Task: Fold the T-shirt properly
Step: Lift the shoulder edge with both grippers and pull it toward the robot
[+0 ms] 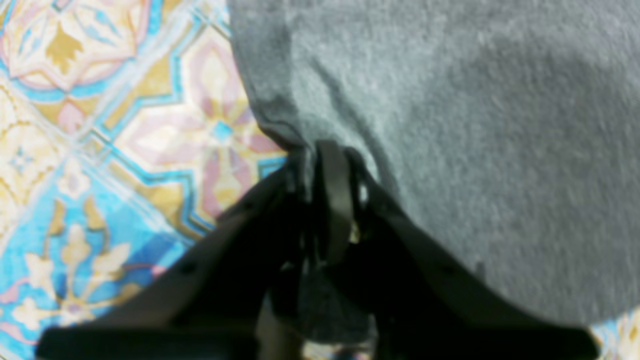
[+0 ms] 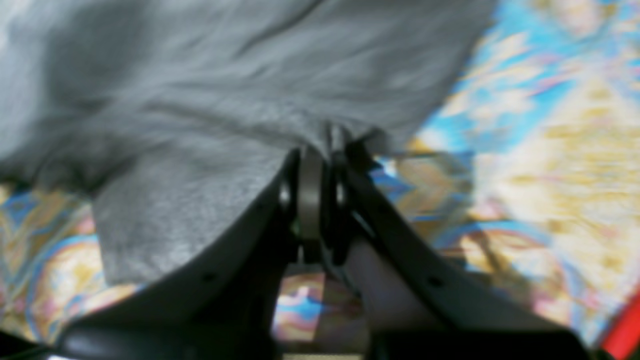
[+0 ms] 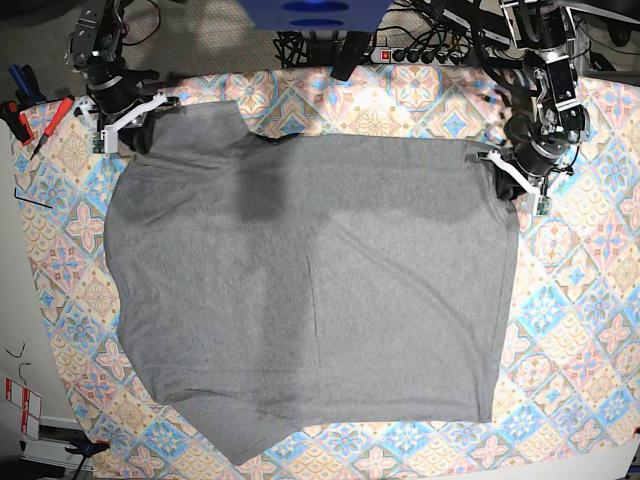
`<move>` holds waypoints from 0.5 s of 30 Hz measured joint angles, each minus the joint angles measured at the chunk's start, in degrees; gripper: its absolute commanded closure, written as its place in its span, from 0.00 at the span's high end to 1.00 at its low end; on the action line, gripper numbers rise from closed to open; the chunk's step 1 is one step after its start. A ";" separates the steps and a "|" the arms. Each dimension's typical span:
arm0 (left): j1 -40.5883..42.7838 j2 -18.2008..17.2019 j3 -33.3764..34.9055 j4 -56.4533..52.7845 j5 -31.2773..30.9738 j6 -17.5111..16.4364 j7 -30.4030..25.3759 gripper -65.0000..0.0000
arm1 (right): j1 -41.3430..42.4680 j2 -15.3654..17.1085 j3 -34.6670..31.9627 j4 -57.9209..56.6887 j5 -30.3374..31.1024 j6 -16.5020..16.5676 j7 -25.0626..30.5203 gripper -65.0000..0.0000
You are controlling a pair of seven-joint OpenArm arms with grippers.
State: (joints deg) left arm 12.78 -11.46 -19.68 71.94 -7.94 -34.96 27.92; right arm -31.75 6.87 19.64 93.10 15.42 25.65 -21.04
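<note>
The T-shirt (image 3: pixel 310 290) is a plain heather grey with no print, and a darker grey band of shade runs across its far part. The tablecloth (image 3: pixel 585 330) under it is covered in a diamond tile pattern of pale cream, pink, gold and bright blue, each tile holding a flower-like figure. Both grippers, the left (image 1: pixel 327 150) and the right (image 2: pixel 325 142), are black, and red-handled tools (image 3: pixel 40 125) lie at the far left.

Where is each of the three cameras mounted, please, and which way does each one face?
Left wrist: on the left arm, looking along the left gripper, shut on the T-shirt.
Right wrist: on the right arm, looking along the right gripper, pinching shirt edge.
Base: overhead, facing down; both arms at the far corners.
All share the shirt and tablecloth.
</note>
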 measured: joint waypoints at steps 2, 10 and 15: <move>2.40 0.85 0.15 2.54 -0.63 -2.08 0.90 0.05 | -0.79 0.02 0.02 0.13 0.04 0.13 -0.22 0.02; 8.37 3.10 0.96 10.10 0.13 -3.43 4.20 0.05 | -5.05 -0.20 -0.02 1.53 0.07 0.28 4.37 0.02; 13.00 3.69 1.44 14.67 0.28 -4.09 6.12 0.05 | -8.98 -0.35 -0.02 3.54 -0.11 0.13 6.29 0.02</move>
State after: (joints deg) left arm 25.78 -7.77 -18.24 86.61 -7.66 -39.05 34.04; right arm -40.73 6.52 19.62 96.64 15.31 25.78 -14.74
